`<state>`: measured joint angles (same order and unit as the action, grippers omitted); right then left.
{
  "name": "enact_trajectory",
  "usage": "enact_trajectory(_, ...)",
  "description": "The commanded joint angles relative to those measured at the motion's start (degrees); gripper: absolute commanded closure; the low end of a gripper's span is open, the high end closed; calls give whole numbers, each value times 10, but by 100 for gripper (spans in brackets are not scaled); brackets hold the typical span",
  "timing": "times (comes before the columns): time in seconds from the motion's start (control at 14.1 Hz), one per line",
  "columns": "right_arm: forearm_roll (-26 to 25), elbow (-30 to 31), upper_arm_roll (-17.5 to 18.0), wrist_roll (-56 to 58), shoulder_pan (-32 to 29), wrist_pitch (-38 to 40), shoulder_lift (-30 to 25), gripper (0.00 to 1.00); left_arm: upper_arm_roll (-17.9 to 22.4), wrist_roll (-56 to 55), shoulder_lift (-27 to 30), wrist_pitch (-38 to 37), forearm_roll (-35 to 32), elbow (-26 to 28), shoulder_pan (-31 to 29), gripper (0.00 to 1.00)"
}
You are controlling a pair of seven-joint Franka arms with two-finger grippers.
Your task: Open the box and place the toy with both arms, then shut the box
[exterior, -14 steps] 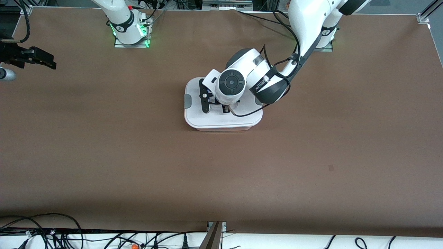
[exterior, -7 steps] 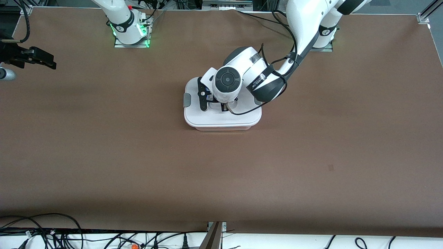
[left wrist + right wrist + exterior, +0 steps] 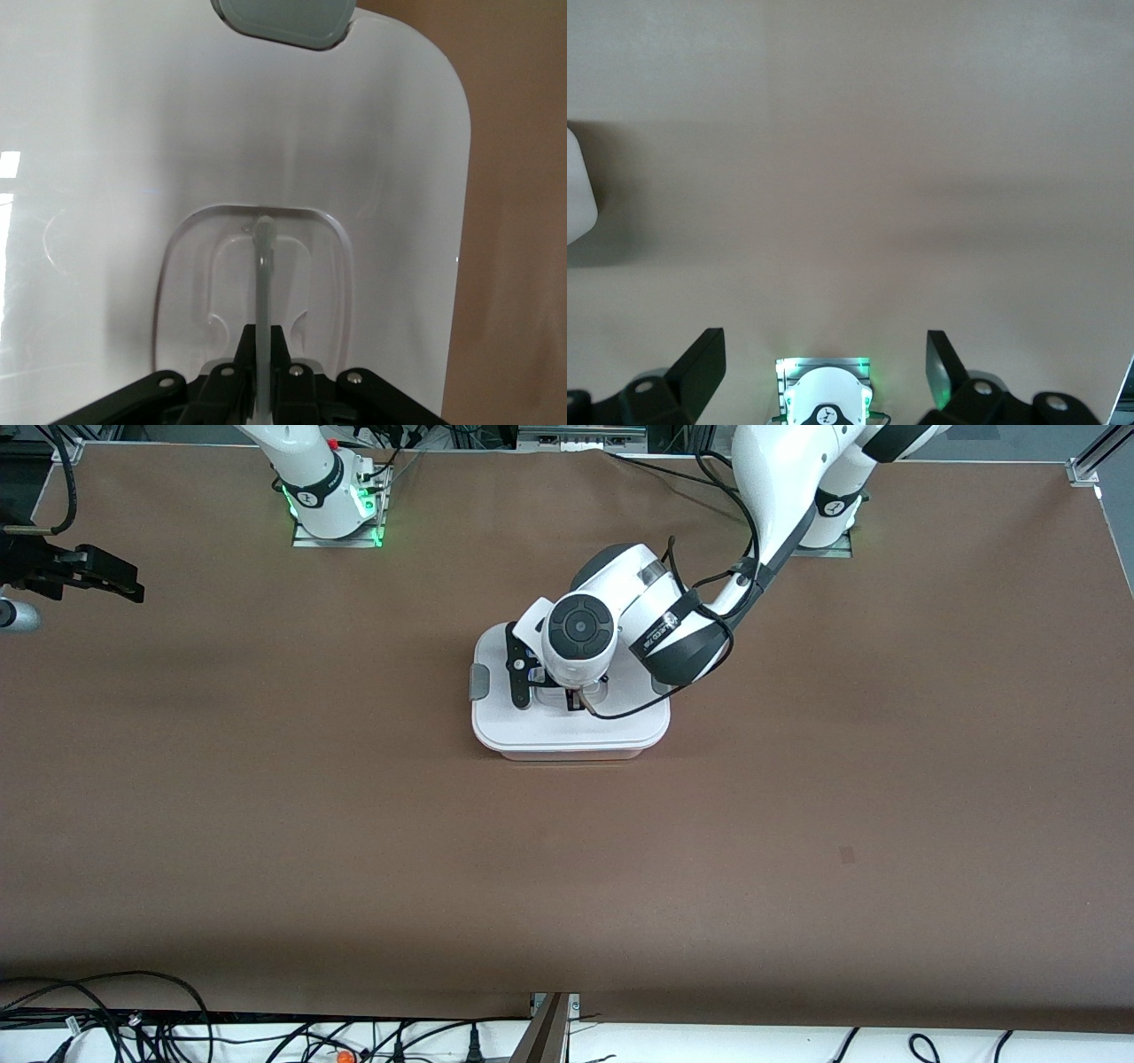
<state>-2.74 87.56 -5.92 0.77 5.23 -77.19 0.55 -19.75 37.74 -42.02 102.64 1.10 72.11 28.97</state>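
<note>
I saw the box (image 3: 570, 724) near the desk's (image 3: 266, 806) middle, white lid (image 3: 177, 133) on, contents hidden. My left end effector (image 3: 263, 354) was pinched narrow on the lid's clear handle (image 3: 264, 266). My right end effector (image 3: 824, 359) waited spread wide over that arm's desk end.

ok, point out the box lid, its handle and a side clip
box lid (image 3: 567, 731), front view, bare white top.
handle (image 3: 263, 266), left wrist view, clear centre bar ahead of the left gripper.
side clip (image 3: 478, 683), front view, grey clip toward the right arm's end.
</note>
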Motion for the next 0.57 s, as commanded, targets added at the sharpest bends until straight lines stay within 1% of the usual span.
enact_trajectory(0.0,0,-14,6,4,-8,5,5,0,0,-1,-3,5,-9,9,-2,100)
enact_trajectory(0.5,0,-14,5,3,-8,5,5,0,0,-2,-2,5,-1,7,-16,100)
